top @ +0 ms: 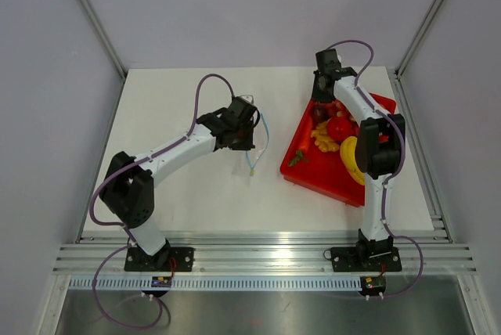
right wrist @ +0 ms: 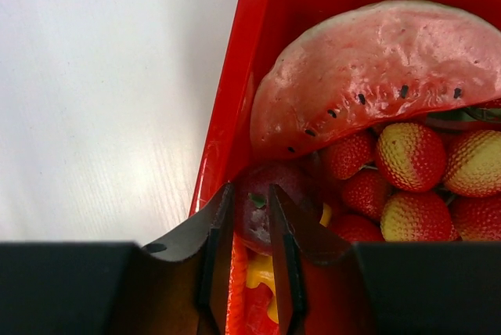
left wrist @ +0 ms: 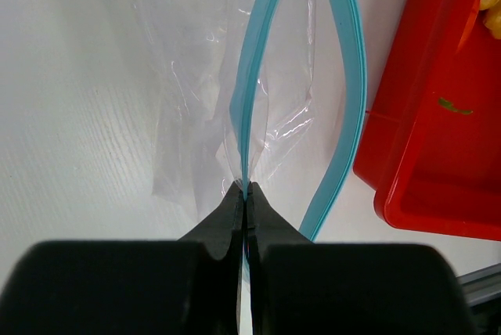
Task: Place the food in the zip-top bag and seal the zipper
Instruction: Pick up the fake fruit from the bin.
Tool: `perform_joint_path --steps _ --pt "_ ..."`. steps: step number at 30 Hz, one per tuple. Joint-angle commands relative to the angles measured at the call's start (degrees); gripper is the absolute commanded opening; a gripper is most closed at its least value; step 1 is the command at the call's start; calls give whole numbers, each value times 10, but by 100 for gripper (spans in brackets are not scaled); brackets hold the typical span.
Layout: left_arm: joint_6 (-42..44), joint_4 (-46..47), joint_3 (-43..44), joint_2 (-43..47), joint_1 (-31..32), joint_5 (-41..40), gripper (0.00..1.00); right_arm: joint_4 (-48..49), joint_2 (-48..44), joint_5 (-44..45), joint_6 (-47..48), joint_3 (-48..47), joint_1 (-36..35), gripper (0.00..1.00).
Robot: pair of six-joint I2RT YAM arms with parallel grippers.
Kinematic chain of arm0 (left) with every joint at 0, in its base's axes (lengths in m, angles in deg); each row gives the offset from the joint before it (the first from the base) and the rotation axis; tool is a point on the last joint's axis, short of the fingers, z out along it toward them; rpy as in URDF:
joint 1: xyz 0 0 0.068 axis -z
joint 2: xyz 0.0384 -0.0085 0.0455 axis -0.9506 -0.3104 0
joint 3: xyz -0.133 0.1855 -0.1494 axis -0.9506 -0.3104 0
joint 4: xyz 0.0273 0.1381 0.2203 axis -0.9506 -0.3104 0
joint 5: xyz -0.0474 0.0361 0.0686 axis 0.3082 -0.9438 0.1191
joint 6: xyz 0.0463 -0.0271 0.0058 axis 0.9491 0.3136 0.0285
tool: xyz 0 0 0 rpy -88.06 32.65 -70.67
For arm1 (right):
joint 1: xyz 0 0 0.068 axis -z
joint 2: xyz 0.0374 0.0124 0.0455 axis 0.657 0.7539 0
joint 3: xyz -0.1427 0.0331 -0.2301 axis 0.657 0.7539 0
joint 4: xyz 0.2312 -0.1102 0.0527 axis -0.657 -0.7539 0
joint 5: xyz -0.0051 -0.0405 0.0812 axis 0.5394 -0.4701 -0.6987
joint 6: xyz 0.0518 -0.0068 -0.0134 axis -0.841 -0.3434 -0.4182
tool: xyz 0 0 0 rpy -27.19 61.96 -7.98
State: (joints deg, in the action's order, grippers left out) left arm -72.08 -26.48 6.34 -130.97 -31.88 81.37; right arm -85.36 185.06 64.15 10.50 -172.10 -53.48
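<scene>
The left gripper (left wrist: pixel 246 188) is pinching with its jaws pressed fully together. It is clamping one side of the zipper (left wrist: pixel 249 92), the thin light blue strip running straight up from the fingertips in the left wrist view. The strip's other side is bowing out to the right, so the mouth of the zip-top bag (left wrist: pixel 192 92) is gaping open. The bag's clear, crinkled body is spreading up and to the left over the white table (left wrist: pixel 70 116). A corner of the red tray (left wrist: pixel 438 116) is sitting just beside the bowed strip. From above, the bag is lying between the left gripper and the tray, and nothing is showing inside it.

The right gripper (right wrist: pixel 250 190) is reaching down into the far end of the tray with its jaws only a narrow gap apart. The dark purple fruit (right wrist: pixel 254 217) is showing in that gap and bulging out past the right-hand finger. It cannot be told whether the fingers are gripping it or only hanging over it. The fruit is sitting against the tray's wall, under the tip of a watermelon slice (right wrist: pixel 376 77). Strawberries (right wrist: pixel 411 155) are crowding in beside it, and a yellow piece (right wrist: pixel 262 272) is lying below.

Farther out in the top view, the red tomato (top: pixel 339 128) is resting in the middle of the tray. A banana (top: pixel 350 161) is lying nearer the arm bases.
</scene>
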Motion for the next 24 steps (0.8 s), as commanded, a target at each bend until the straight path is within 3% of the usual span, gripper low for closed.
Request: perform_joint_path --steps 1,7,11,14,18,24 --pt "8 20 -2 19 -3 10 0 -3 7 16 8 -28 -5 31" --pt "6 23 -2 19 -6 16 0 -4 12 33 14 -30 -5 27" --pt "8 27 -3 18 -7 17 0 -4 13 38 16 -30 -5 14" --pt "8 30 -7 18 -7 22 0 -3 14 38 16 -28 -5 13" --pt "8 31 -10 17 -7 24 0 5 0 41 10 -17 -5 0" --pt "8 33 -13 22 -7 23 0 15 -64 48 -6 21 -5 0"
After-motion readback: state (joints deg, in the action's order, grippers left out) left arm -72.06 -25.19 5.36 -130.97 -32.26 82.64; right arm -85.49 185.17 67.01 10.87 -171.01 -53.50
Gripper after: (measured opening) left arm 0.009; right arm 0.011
